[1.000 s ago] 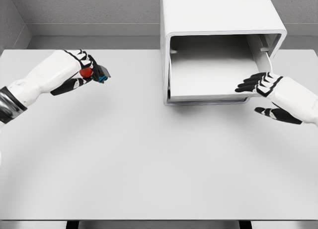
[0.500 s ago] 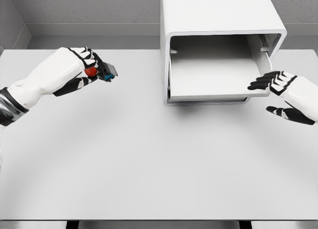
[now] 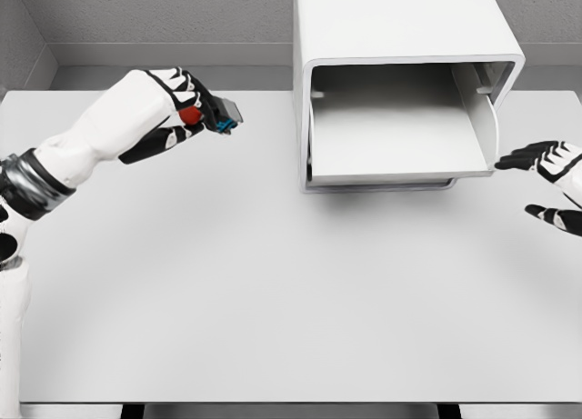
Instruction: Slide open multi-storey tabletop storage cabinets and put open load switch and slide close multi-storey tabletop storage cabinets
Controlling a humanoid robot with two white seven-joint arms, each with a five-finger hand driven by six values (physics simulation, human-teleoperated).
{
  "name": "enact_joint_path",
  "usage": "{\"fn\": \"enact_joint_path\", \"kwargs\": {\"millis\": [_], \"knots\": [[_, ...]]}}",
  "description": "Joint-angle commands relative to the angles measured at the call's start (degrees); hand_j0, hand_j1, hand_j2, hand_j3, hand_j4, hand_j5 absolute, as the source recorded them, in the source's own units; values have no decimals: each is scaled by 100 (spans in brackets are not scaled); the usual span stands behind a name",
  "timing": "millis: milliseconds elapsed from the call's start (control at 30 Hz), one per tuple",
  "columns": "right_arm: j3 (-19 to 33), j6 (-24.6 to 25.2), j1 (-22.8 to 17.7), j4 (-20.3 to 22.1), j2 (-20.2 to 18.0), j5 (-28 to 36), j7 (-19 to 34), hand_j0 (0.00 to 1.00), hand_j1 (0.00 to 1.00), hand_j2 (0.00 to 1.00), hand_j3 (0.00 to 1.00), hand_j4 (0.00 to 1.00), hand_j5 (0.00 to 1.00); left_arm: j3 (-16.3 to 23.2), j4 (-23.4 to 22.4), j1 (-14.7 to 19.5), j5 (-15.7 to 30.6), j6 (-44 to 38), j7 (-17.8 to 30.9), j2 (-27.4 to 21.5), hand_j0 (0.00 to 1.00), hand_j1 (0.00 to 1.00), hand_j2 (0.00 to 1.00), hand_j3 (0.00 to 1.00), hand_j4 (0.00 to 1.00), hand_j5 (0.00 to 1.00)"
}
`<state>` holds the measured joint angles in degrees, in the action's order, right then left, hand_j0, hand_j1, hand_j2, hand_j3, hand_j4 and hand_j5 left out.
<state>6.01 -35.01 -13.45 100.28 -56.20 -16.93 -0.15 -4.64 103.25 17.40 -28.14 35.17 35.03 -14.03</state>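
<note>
The table [image 3: 273,292] carries the cabinet [image 3: 400,28] at its rear, drawer [image 3: 391,133] slid out. The left hand [image 3: 173,110] grasps the switch [image 3: 221,117] above the table, left of the cabinet. The right hand [image 3: 555,178] hangs released beside the drawer.

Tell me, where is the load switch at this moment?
In the head view the load switch is at upper left, held above the table in the left hand, left of the open cabinet.

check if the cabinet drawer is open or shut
Open. The drawer of the cabinet is slid out toward the camera, its bare white floor in view and empty. The load switch is in the left hand.
</note>
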Motion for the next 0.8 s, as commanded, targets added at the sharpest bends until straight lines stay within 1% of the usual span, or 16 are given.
{"fn": "enact_joint_path", "kwargs": {"millis": [0, 100, 133, 167, 233, 267, 300, 367, 467, 567, 600, 767], "knots": [[76, 1, -9, -43, -5, 40, -3, 81, 81, 81, 81, 81, 81, 113, 2, 9, 45, -17, -3, 128, 36, 36, 36, 36, 36, 36], [76, 1, -141, -96, -5, 40, -38, 81, 81, 81, 81, 81, 81, 157, 2, 44, 45, -17, -3, 129, 36, 36, 36, 36, 36, 36], [85, 1, -149, -105, -5, 40, -38, 80, 80, 80, 80, 80, 80, 157, 2, 61, 45, -17, -3, 129, 36, 36, 36, 36, 36, 36], [76, 1, -149, -131, -5, 40, -38, 77, 77, 77, 77, 77, 77, 244, 2, 88, 45, -17, -3, 129, 36, 36, 36, 36, 36, 36], [76, 1, -158, -140, -14, 32, -38, 72, 72, 72, 72, 72, 72, 306, 2, 132, 45, -17, -3, 216, 36, 36, 36, 36, 36, 36], [76, 1, -158, -175, -14, 32, -38, 71, 71, 71, 71, 71, 71, 333, 2, 132, 45, -17, -3, 216, 36, 36, 36, 36, 36, 36], [76, 1, -202, -210, -23, 32, -47, 68, 68, 68, 68, 68, 68, 350, 2, 132, 45, -17, -3, 225, 36, 36, 36, 36, 36, 36], [67, 1, -228, -219, -23, 23, -38, 65, 65, 65, 65, 65, 65, 447, 2, 202, 45, -17, -3, 339, 36, 36, 36, 36, 36, 36], [49, 1, -281, -254, -40, 14, -47, 64, 64, 64, 64, 64, 64, 526, 2, 246, 45, -17, -3, 480, 36, 36, 36, 36, 36, 36], [41, 1, -360, -246, -49, 23, -47, 64, 64, 64, 64, 64, 64, 535, 2, 255, 45, -17, -3, 489, 36, 36, 36, 36, 36, 36], [41, 1, -395, -246, -40, 23, -47, 64, 64, 64, 64, 64, 64, 614, 2, 264, 45, -17, -3, 489, 36, 36, 36, 36, 36, 36], [49, 1, -475, -246, -49, 32, -56, 64, 64, 64, 64, 64, 64, 746, 2, 308, 45, -17, -3, 550, 36, 36, 36, 36, 36, 36]]}}
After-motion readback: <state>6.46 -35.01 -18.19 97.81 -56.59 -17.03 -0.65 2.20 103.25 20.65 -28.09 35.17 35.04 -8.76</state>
